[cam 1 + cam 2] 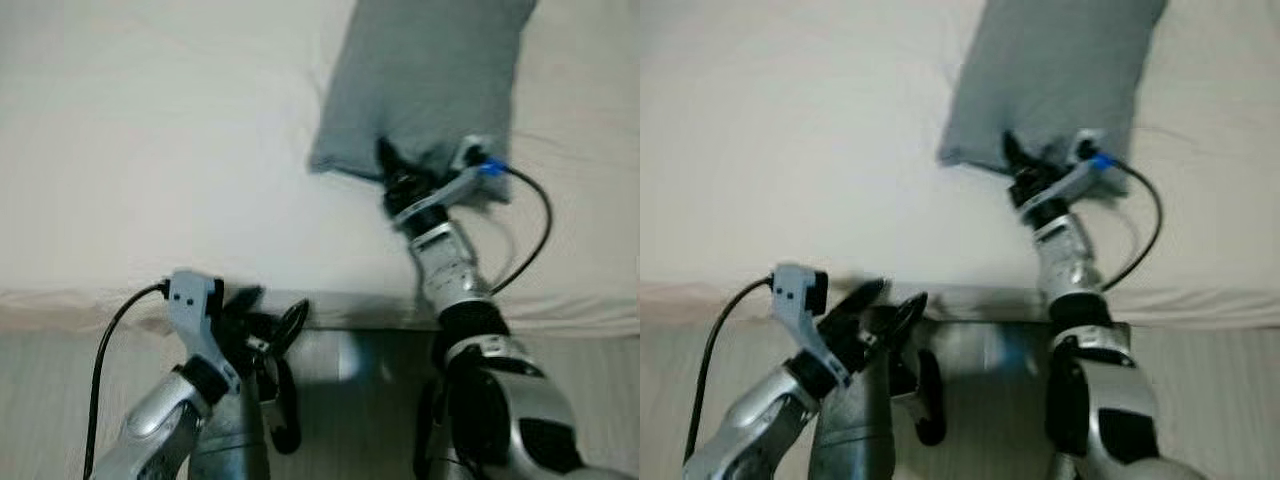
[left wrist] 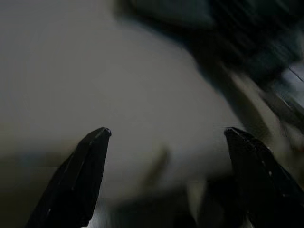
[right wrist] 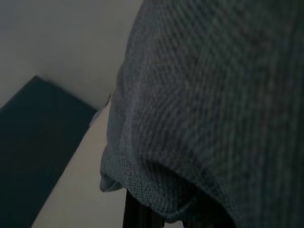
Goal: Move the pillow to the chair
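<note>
Pillow (image 1: 425, 75) lies on bed (image 1: 150, 150); right gripper (image 1: 392, 172) pinches near edge, cloth bunched over fingers. Left gripper (image 1: 268, 310) spread, empty. Thin grip risks slipping when lifted.

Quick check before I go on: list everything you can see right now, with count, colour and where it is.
pillow: one, grey, lying on the bed ahead and to the right, its near edge at the right gripper.
bed: one, covered in a cream sheet, spanning the view, its near edge just ahead of the robot.
floor: pale, below the bed edge.
right gripper: one, black fingers, reached over the bed to the pillow's near edge; the right wrist view shows the knit fabric draped over its fingers.
left gripper: one, black fingers spread open, low at the bed's near edge, holding nothing.
</note>
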Robot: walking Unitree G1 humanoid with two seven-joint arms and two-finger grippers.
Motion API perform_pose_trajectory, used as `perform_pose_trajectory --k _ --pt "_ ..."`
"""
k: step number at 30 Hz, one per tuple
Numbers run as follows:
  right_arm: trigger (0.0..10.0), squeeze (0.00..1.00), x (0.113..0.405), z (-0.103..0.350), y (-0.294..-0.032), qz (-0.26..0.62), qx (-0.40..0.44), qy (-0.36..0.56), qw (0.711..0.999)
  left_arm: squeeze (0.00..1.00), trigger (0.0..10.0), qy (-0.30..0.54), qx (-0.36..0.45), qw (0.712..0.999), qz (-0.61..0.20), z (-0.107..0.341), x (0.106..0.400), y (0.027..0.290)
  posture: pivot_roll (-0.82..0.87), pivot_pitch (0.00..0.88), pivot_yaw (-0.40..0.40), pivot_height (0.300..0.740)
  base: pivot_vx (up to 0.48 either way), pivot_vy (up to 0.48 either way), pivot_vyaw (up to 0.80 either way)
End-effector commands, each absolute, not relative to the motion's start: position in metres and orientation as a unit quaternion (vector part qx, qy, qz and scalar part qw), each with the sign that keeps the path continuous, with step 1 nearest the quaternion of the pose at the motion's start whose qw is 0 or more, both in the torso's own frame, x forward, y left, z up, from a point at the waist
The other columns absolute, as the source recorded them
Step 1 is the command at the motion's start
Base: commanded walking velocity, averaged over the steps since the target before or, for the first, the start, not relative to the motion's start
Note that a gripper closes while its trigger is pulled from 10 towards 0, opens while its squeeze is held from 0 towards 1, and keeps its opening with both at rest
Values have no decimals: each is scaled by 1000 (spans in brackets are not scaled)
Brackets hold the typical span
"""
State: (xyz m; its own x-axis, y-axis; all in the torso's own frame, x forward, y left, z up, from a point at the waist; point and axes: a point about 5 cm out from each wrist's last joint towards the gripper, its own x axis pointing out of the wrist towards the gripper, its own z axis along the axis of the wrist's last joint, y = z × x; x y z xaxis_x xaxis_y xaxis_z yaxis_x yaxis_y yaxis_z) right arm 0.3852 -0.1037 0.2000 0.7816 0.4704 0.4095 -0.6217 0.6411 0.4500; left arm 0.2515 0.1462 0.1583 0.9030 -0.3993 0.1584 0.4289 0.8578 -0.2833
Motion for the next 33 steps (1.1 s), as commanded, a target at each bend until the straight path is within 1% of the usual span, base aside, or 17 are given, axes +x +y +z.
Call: perform_pose_trajectory --k 1,2,3,4,6,7,8,9,11,13,14,15,16,22,26,27,33 --pt "0 0 380 200 -79 366 274 -111 882 0 10000 -64 -159 969 -177 157 256 165 41 376 83 539 0 0 0" --pt "0 0 379 200 -78 368 273 -110 882 0 10000 -69 -157 970 -173 158 258 167 41 376 83 544 0 0 0" --pt "0 0 379 203 -76 375 270 -111 880 0 10000 -76 -155 971 -163 159 262 173 22 337 58 549 0 0 0" --pt "0 0 380 205 -75 379 269 -112 879 0 10000 -81 -154 972 -156 159 265 177 22 337 58 554 0 0 0" --pt "0 0 380 211 -73 387 265 -114 876 0 10000 -96 -161 973 -136 160 275 186 2 292 31 564 0 0 0" --pt "0 0 380 212 -73 388 264 -114 876 0 10000 -99 -164 973 -132 159 277 187 2 292 31 568 0 0 0" --pt "0 0 380 215 -72 393 261 -115 874 0 10000 -106 -172 971 -126 160 280 187 -8 259 14 573 0 0 0" --pt "0 0 379 216 -70 397 260 -116 873 0 10000 -111 -177 970 -123 161 281 187 -8 259 14 578 0 0 0" --pt "0 0 378 217 -67 406 257 -110 870 0 10000 -118 -197 966 -117 159 290 181 -33 210 -19 593 0 0 0" --pt "0 0 379 215 -66 406 256 -106 871 0 10000 -117 -200 966 -115 157 292 179 -37 204 -23 598 0 0 0" --pt "0 0 378 211 -65 407 249 -97 873 0 10000 -107 -203 967 -112 150 297 172 -52 178 -39 608 0 0 0" --pt "0 0 378 211 -65 407 249 -97 873 0 10000 -107 -203 967 -112 150 297 172 -52 178 -39 608 0 0 0" --pt "0 0 377 208 -63 409 241 -89 875 0 10000 -98 -203 968 -110 144 301 166 -52 178 -39 617 0 0 0" --pt "0 0 375 184 -64 399 235 -46 885 0 10000 -87 -231 963 -107 130 307 153 -74 131 -66 647 0 0 0" --pt "0 0 372 168 -64 392 223 -18 893 0 10000 -71 -221 970 -71 125 315 153 -81 110 -85 671 0 0 0" --pt "0 0 372 168 -64 392 223 -18 893 0 10000 -71 -221 970 -71 125 315 153 -81 110 -85 671 0 0 0" --pt "0 0 372 163 -65 390 213 -4 896 0 10000 -56 -211 974 -66 116 322 150 -88 93 -107 705 0 0 0"
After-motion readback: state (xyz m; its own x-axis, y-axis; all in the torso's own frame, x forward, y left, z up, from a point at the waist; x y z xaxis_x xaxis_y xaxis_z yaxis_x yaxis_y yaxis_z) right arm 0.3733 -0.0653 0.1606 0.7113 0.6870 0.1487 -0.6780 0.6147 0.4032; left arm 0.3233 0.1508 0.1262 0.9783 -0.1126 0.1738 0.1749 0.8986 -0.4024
